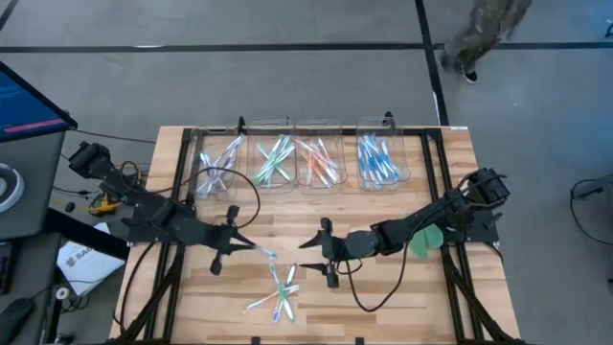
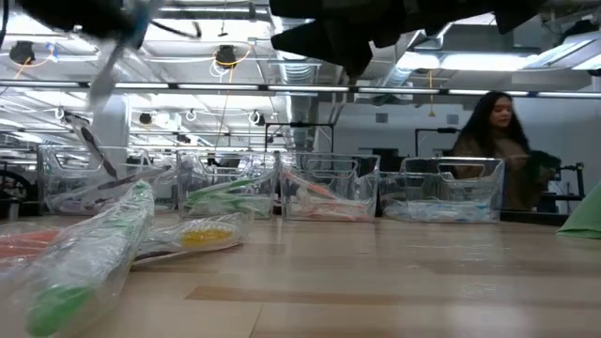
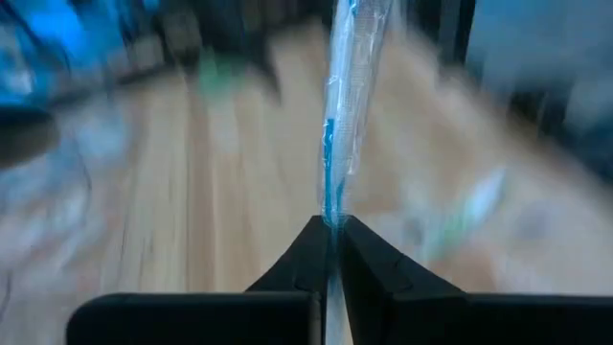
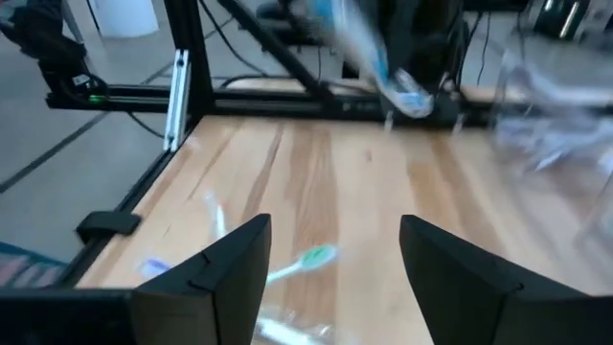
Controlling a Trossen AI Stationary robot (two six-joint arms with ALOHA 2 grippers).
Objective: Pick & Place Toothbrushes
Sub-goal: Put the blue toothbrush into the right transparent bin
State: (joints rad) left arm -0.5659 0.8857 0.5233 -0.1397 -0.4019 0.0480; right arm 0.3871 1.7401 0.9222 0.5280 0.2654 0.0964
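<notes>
My left gripper (image 1: 245,243) is shut on one wrapped blue toothbrush (image 1: 264,251) above the table's middle. In the low view this brush (image 2: 110,68) shows high at the upper left. A small heap of loose toothbrushes (image 1: 278,292) lies flat on the wood near the front edge. It also shows in the right wrist view, under the fingers (image 4: 305,257). My right gripper (image 1: 312,255) hovers open just right of the held brush. It is above the heap and has nothing between its fingers (image 4: 239,264). My left gripper pinches the blue toothbrush by one end of its handle (image 3: 331,213) between the two shut fingers. The fingers come from the table's left, slanting a little downward. The brush sticks out past the fingertips in line with them, lifted clear of the table in its clear wrapper.
Four clear bins stand in a row at the far edge. They hold pale (image 1: 220,156), green (image 1: 274,159), orange (image 1: 320,163) and blue (image 1: 379,159) brushes. A flat green piece (image 1: 427,240) lies under the right arm. A person (image 2: 493,150) stands beyond the table.
</notes>
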